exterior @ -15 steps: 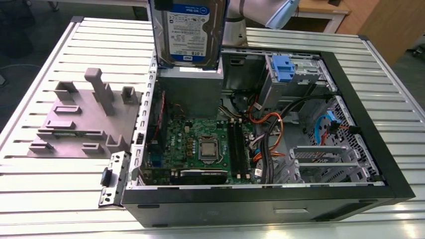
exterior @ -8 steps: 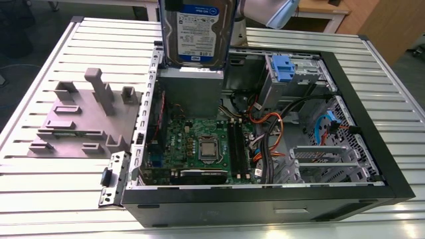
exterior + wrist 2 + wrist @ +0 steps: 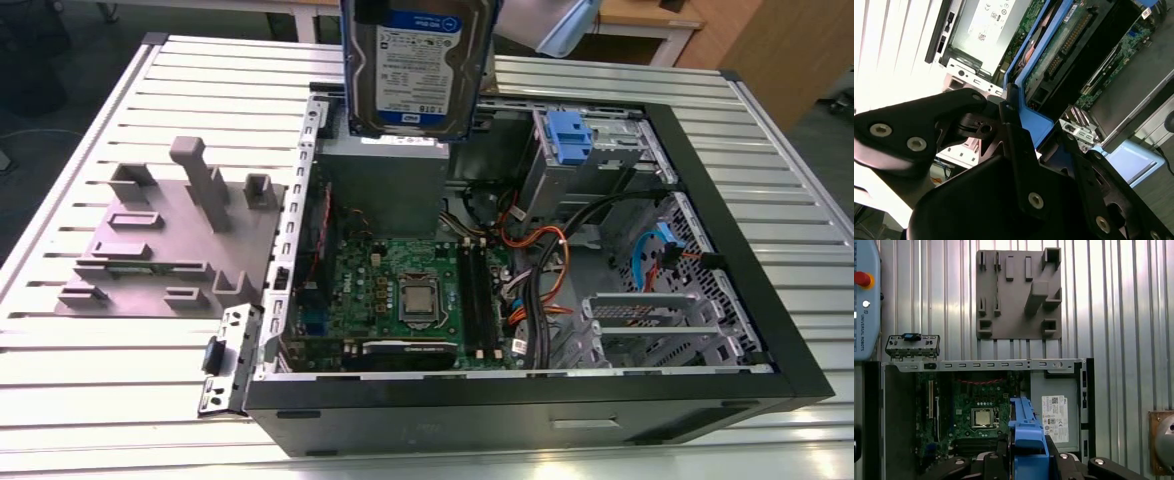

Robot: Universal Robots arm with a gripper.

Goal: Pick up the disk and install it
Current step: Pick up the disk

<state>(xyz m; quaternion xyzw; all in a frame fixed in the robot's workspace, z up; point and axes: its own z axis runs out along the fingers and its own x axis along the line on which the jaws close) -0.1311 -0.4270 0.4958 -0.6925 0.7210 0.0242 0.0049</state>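
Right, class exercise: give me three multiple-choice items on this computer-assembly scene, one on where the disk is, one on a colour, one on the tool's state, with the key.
1. Where is the disk?
A) lying on the grey fixture plate
B) held up above the open computer case
C) seated in a drive bay

2. What colour is the disk's carrier?
A) red
B) yellow
C) blue

3. What state is the tool in?
A) shut on the disk
B) open and empty
C) shut on a cable

Key: 1 B, the exterior view shows it raised over the case. 2 C, both wrist views show blue plastic. 3 A, the first wrist view shows the tool clamping the carrier on both sides.
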